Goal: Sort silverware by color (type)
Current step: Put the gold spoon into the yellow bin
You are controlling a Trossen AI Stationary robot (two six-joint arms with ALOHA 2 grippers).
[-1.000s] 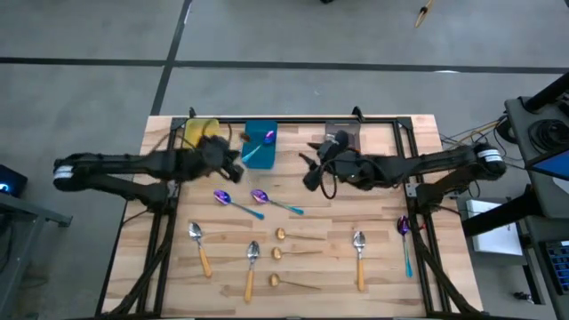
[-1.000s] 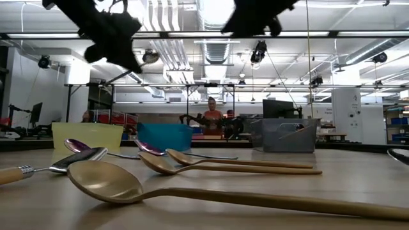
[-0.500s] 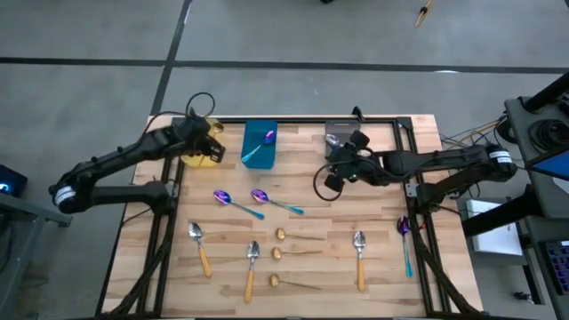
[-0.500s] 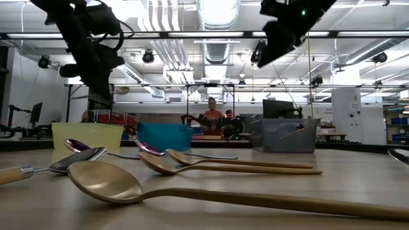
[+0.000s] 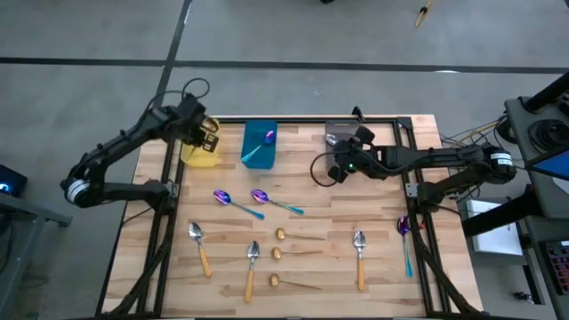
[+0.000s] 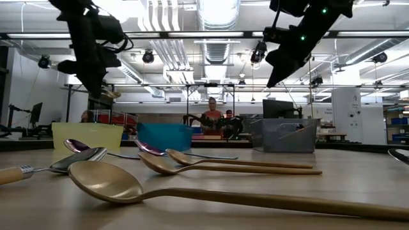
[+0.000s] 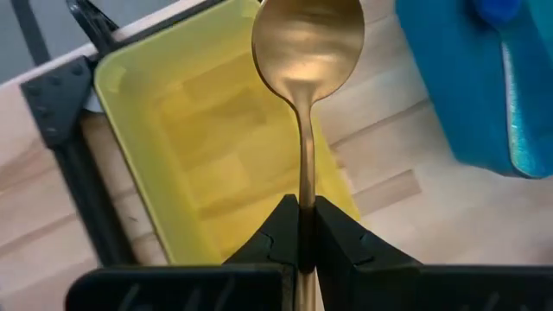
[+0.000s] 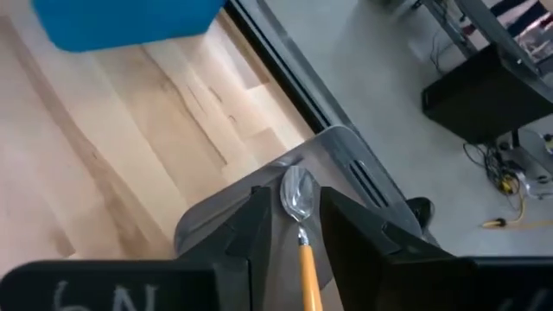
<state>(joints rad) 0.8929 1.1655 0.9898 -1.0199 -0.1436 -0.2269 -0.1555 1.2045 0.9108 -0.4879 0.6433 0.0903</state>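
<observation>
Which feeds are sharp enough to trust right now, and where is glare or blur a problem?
Left wrist view: crisp on the thin gold spoon over the yellow plastic bin. Low view: nearest gold spoon soft-focus, ceiling lights blown out, arms silhouetted. High view: even light, spoons small. Right wrist view: orange-handled silver spoon clear.

A light wooden slatted table [image 5: 382,204] with a black frame is seen across the middle of the high view. Along its upper edge three bins are set in a row: a yellow bin [image 5: 201,153] at upper left, a blue bin [image 5: 259,145] just right of it, and a grey bin [image 5: 340,135] right of centre. Below them spoons are laid flat on the wood: two purple spoons with teal handles [image 5: 236,204] left of centre, a third [image 5: 404,240] at the right edge, three gold spoons [image 5: 289,257] in the lower middle, and three silver spoons with orange handles [image 5: 251,267] spread across the lower part.
</observation>
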